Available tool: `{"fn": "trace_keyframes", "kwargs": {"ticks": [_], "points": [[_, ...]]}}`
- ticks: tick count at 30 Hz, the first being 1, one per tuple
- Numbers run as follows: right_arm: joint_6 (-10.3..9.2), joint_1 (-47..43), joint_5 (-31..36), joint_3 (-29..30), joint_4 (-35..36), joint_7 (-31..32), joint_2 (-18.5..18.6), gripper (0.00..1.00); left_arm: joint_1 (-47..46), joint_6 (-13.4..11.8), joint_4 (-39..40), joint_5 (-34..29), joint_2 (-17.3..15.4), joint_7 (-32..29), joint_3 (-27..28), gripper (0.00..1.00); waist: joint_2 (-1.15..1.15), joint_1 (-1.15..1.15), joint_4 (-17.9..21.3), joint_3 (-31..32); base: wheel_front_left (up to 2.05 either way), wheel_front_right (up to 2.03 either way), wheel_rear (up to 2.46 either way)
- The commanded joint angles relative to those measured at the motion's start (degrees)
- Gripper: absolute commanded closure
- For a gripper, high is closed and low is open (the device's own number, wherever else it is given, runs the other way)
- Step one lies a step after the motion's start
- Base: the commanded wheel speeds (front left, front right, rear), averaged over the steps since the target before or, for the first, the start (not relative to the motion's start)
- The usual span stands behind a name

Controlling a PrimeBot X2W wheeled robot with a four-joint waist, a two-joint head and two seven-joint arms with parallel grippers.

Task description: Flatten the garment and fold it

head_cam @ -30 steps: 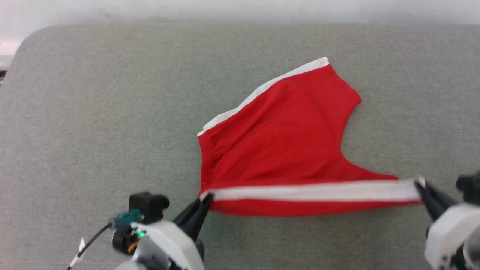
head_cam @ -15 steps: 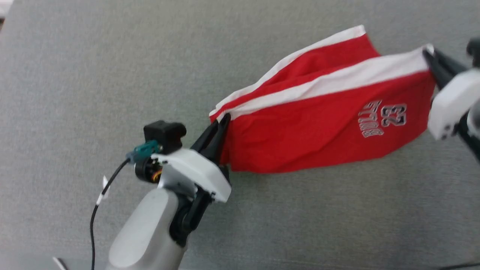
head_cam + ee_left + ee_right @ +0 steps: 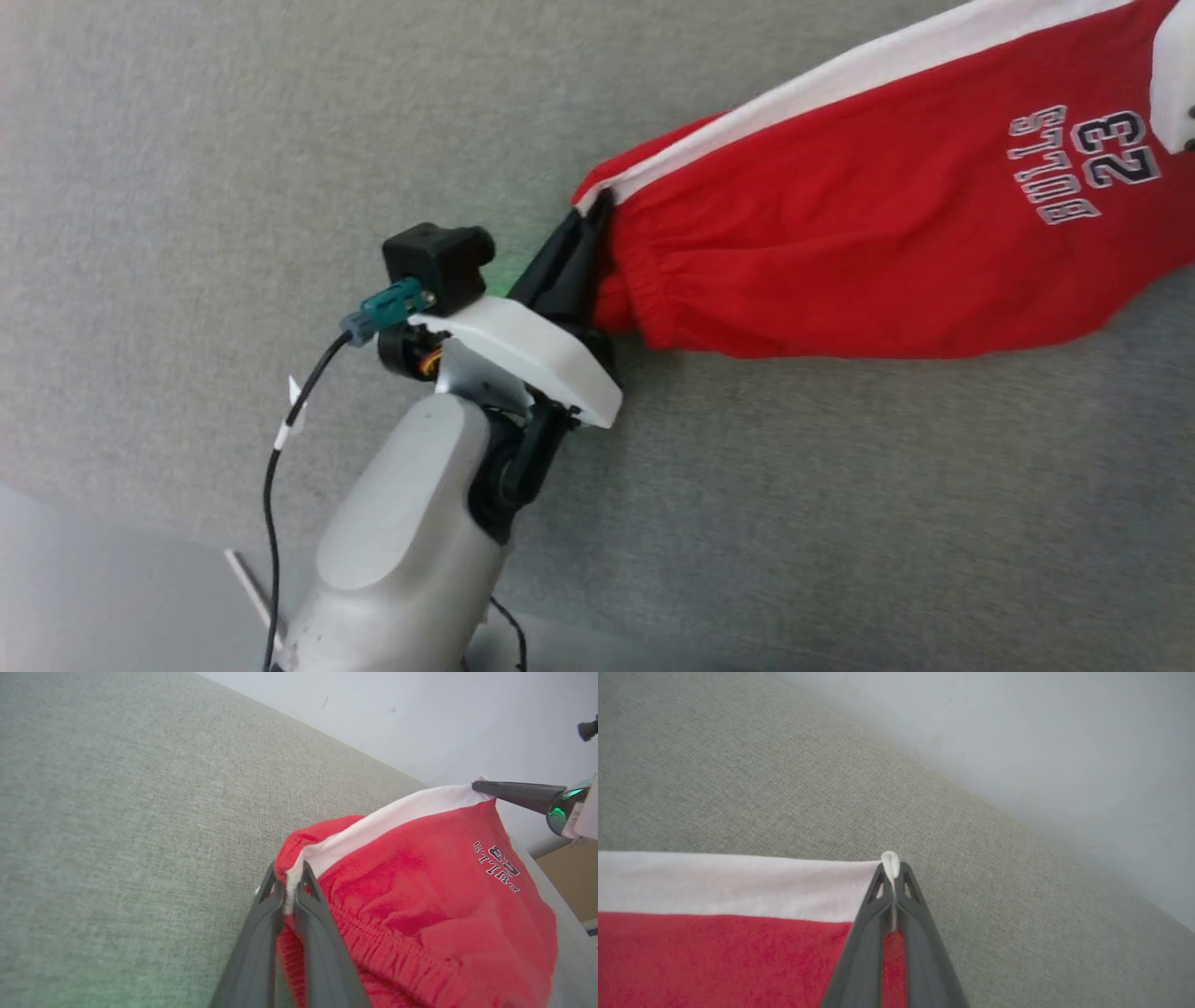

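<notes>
The garment [image 3: 840,233] is a pair of bright red shorts with a white side stripe and a "BULLS 23" print [image 3: 1083,163], hanging stretched between both arms above the grey cushion. My left gripper [image 3: 597,201] is shut on the waistband end of the white stripe; the left wrist view shows its fingers [image 3: 289,891] pinching the garment [image 3: 420,896]. My right gripper [image 3: 891,865] is shut on the hem corner of the stripe, the garment [image 3: 738,933] trailing to its left. The right gripper [image 3: 481,786] also appears in the left wrist view, holding that corner.
The grey fabric cushion [image 3: 233,187] spreads under everything. A pale wall [image 3: 1017,728] rises behind its far edge. A black cable [image 3: 280,448] trails from my left wrist. The cushion's near edge and a pale floor [image 3: 93,597] lie at the lower left.
Both grippers have lifted the striped edge and carried it away from me over the rest of the shorts, turning the printed side up. The head camera has shifted, so the scene sits differently.
</notes>
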State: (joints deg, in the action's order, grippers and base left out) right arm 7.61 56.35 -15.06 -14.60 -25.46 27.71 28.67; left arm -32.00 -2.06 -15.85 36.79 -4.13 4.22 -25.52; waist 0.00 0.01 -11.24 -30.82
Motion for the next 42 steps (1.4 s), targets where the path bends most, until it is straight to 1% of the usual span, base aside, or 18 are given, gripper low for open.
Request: {"fn": "trace_keyframes", "kwargs": {"ticks": [1,6,7,8,9,10,12,15,21,24,26,29,33,38,42], "points": [[-0.12,1.86,0.07,-0.97,-1.60,0.89,0.69,1.00,-0.75,0.33,-0.50,0.61,0.30,0.48,-0.67,1.00,0.00,-0.01,-3.85,-3.84,0.00,0.00,0.00],[-0.12,5.01,-1.01,-2.52,-6.25,4.15,1.20,1.00,-1.18,1.04,-0.91,1.59,0.76,1.06,-2.54,1.00,0.00,-0.01,-4.75,-4.46,0.00,0.00,0.00],[-0.12,5.34,-1.38,-2.16,-7.49,5.36,1.05,1.00,-1.17,1.31,-1.01,1.84,0.81,0.92,-2.98,0.60,0.00,-0.01,-4.76,-4.40,0.00,0.00,0.00],[-0.12,5.57,-1.71,-1.87,-8.58,6.67,0.84,0.91,-1.12,1.56,-1.04,2.12,0.85,0.90,-3.31,0.00,0.00,-0.01,-4.70,-4.25,0.00,0.00,0.00],[-0.12,5.69,-1.99,-1.84,-9.22,7.55,0.60,0.66,-1.02,1.68,-1.06,2.45,0.89,0.94,-3.49,0.00,0.00,-0.01,-4.57,-3.95,0.00,0.00,0.00],[-0.12,5.73,-2.26,-1.93,-9.47,7.83,0.46,0.00,-0.92,1.72,-1.06,2.62,0.91,0.99,-3.68,0.00,0.00,-0.01,-4.42,-3.55,0.00,0.00,0.00],[-0.12,5.75,-2.48,-1.95,-9.49,7.64,0.44,0.00,-0.81,1.73,-1.03,2.68,0.93,0.99,-3.90,0.00,0.00,-0.01,-4.25,-3.13,0.00,0.00,0.00],[-0.12,4.67,-3.35,-2.35,-8.50,4.70,0.61,0.00,-0.16,1.53,-0.80,2.39,0.56,1.51,-4.07,0.00,0.00,-0.01,-3.57,-1.08,0.00,0.00,0.00],[-0.12,-2.40,-5.82,-0.91,-5.17,-5.70,0.17,0.00,3.66,-0.12,1.06,1.36,-2.16,3.41,-3.25,0.00,0.00,-0.01,-1.19,5.80,0.00,0.00,0.00],[-0.12,-7.82,-6.13,1.19,-2.92,-11.22,-0.65,0.00,6.65,-0.94,2.67,1.44,-3.30,4.11,-2.86,0.00,0.00,-0.01,0.09,9.75,0.00,0.00,0.00],[-0.12,-11.62,-5.50,3.06,-0.96,-14.77,-1.47,0.00,8.87,-1.03,3.73,2.49,-3.66,4.03,-2.53,0.00,0.00,-0.01,0.96,12.06,0.00,0.00,0.00],[-0.12,-17.84,-4.67,6.57,2.35,-19.03,-3.74,0.00,11.54,-1.63,4.64,2.72,-4.50,3.85,-2.62,0.00,0.00,-0.01,1.95,14.99,0.00,0.00,0.00],[-0.12,-26.10,-2.78,10.82,7.98,-23.02,-7.40,0.00,13.66,-2.07,4.68,3.38,-4.25,4.25,-2.71,0.00,0.00,-0.01,2.94,17.14,0.00,0.00,0.00],[-0.12,-34.90,0.37,17.51,14.94,-26.45,-13.96,0.00,12.03,-3.32,1.43,0.54,-3.34,5.49,-4.53,0.00,0.00,-0.01,3.54,17.93,0.00,0.00,0.00],[-0.12,-39.44,2.73,19.52,19.02,-28.16,-18.91,0.00,9.92,-4.25,-2.56,-0.92,-2.12,6.88,-5.26,0.00,0.00,-0.01,4.89,17.81,0.00,0.00,0.00]]}}
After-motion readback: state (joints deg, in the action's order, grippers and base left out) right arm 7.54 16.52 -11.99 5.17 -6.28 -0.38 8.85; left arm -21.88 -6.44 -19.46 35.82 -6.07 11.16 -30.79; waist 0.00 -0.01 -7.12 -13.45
